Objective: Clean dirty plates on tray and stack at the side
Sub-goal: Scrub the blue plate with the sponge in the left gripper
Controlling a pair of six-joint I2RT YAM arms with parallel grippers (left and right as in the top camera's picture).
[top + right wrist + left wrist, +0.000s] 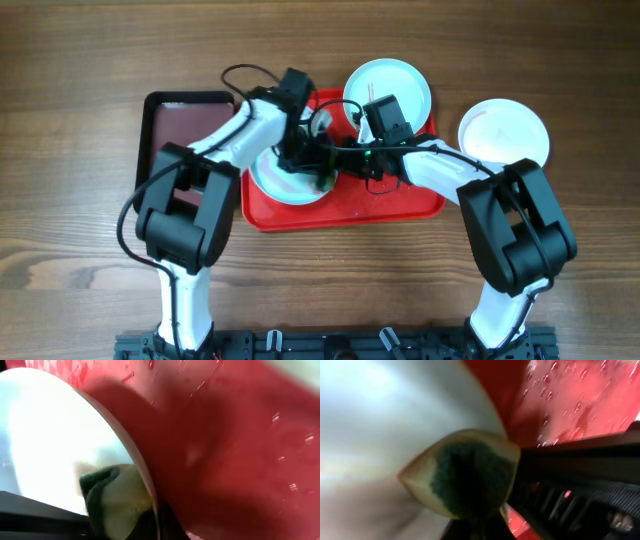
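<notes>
On the left end of the tray (400,205), whose long side runs across my overhead view, a pale-blue plate (272,182) sits tilted. The left gripper (312,168) pinches a sponge (465,477) against its face. The right gripper (348,160) is at its rim, fingers cropped out, so I cannot tell its grip.

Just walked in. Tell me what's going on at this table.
Both arms are working over the red tray. The left gripper and right gripper meet at a pale plate on the tray's left side, where a yellow-green sponge presses against it. Which gripper holds what is unclear. A second pale-blue plate sits at the tray's far edge, and a white plate lies on the table to the right.
</notes>
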